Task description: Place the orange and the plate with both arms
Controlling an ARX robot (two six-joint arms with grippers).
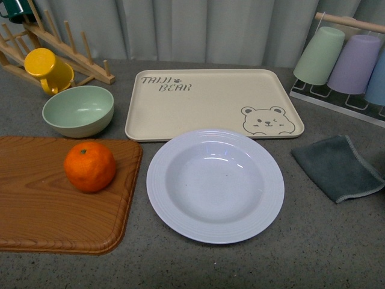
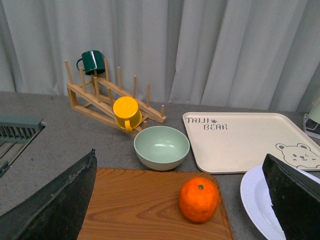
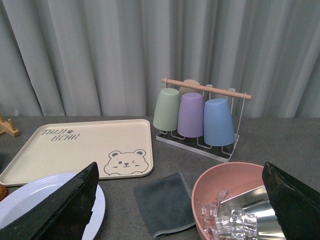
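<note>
The orange [image 1: 90,166] sits left of the plate [image 1: 215,185], so each arm probably takes its nearer item. Left fingers [image 2: 55,210] and right fingers [image 3: 65,210] gape wide, holding nothing

orange [image 1: 90,166]: on wooden board [image 1: 36,205] | plate [image 1: 215,185]: on table [image 1: 319,247], beside board | bear tray [image 1: 204,102]: just behind plate

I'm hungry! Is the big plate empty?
Empty. The plate shows only its bare white inside; the orange sits on the wooden board.
</note>
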